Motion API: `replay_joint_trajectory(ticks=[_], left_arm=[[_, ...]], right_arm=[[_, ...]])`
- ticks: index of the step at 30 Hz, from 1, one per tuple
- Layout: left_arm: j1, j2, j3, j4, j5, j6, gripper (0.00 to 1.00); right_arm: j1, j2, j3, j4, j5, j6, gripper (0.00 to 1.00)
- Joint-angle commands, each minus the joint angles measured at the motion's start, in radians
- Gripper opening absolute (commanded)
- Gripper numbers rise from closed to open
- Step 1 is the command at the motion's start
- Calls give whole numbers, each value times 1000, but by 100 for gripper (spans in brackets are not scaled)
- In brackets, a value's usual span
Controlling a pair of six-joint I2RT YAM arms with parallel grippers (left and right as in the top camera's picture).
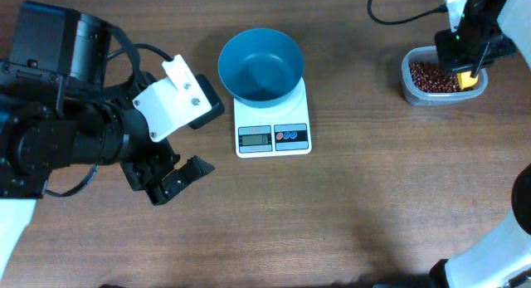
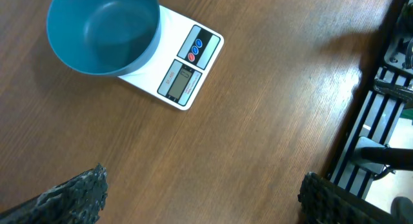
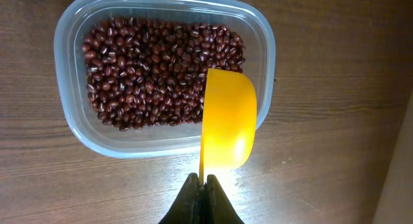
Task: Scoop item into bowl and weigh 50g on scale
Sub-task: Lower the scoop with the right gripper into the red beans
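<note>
wooden table (image 1: 373,205), scale (image 1: 272,132) central, bean tub (image 1: 406,79) near right edge

Left gripper (image 1: 176,178) hovered at left, jaws spread wide. Right gripper (image 3: 205,197) at far right, fingers pinched on yellow scoop (image 3: 227,121); wrist seemingly pointed down.

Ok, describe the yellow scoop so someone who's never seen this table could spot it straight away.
At the top right of the wooden table in the overhead view, well away from the blue bowl on the white scale, a clear plastic tub holds dark red beans. Over its right end the right gripper pinches a small rounded scoop, the only bright yellow thing there.
</note>
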Motion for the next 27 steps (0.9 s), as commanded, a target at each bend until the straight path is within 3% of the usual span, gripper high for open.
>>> replay_joint_trajectory(ticks=[1, 27], left_arm=[[5, -2, -5, -1, 14, 13, 99], [5, -2, -5, -1, 14, 13, 99]], right_arm=[[-5, 33, 18, 42, 46, -3, 4], [-5, 100, 18, 101, 98, -14, 4]])
